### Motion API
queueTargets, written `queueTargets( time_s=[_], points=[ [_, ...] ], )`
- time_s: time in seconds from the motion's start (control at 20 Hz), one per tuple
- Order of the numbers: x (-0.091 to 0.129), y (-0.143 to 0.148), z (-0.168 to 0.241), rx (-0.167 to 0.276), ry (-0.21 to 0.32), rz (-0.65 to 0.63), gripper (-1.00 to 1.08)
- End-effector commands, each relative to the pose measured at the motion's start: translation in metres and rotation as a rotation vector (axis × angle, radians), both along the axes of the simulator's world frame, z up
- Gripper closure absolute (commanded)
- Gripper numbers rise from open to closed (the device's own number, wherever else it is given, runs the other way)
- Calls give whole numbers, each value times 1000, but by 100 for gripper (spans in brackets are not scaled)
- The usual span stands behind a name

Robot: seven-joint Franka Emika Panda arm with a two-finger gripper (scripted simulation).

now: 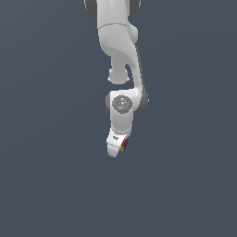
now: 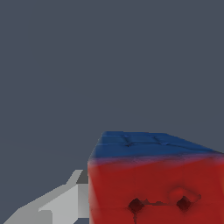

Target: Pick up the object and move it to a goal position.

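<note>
The gripper (image 1: 116, 147) hangs at the end of the white arm (image 1: 119, 41), and its jaws look closed on the cube (image 1: 123, 144). The cube is large next to the gripper's fingers. In the wrist view the cube (image 2: 155, 183) has a red face with dark dots and a blue side. One grey finger (image 2: 61, 203) touches it. A little yellow shows on its edge in the exterior view. All around is plain dark grey

A plain slate-grey backdrop (image 1: 46, 185) fills both views, flat and even on every side of the fingers (image 1: 116, 147). Its light is soft and uniform, with slightly paler grey toward the lower part.
</note>
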State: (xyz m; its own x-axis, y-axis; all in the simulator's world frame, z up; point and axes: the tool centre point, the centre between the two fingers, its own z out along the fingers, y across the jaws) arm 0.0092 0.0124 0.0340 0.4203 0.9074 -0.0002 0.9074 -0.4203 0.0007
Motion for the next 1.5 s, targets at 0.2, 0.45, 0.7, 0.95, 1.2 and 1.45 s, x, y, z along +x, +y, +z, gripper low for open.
queueTargets(
  time_s=[0.2, 0.45, 0.7, 0.95, 1.2, 1.45],
  points=[
    [0, 1, 1, 0, 0, 0, 108],
    [-3, 6, 13, 0, 0, 0, 108],
    [-7, 18, 38, -1, 0, 1, 108],
    [-15, 37, 78, -2, 0, 1, 108],
    [-25, 61, 131, -2, 0, 2, 108],
    [-33, 86, 183, -1, 1, 2, 108]
  ],
)
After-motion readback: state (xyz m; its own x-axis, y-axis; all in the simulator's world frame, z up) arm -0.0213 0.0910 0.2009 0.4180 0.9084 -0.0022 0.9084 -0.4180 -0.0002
